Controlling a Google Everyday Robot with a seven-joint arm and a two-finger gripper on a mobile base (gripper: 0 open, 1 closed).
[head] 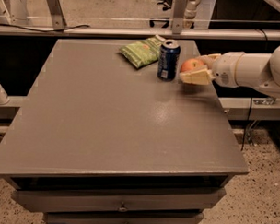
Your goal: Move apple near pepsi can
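I see the gripper (pixel 192 69) over the far right part of the table (pixel 121 127), at the end of a white arm (pixel 252 69) that reaches in from the right side of my screen. Its two pale fingers (pixel 196 77) are clamped on the apple (pixel 191 65), one finger under and in front of it, the other behind it. The fruit sits in that grasp, red-orange with a yellowish patch on top. I cannot tell whether it rests on the tabletop or hangs just above it. Just beside the gripper, on its screen-left side, the blue can (pixel 168 60) stands upright (so close to the apple that I cannot say whether they touch). Beyond the can, farther from the gripper and a little toward the back, a green snack bag (pixel 141 51) lies flat, its near end right by the can. Well below the gripper, at the front of the table, I see drawers (pixel 123 208).
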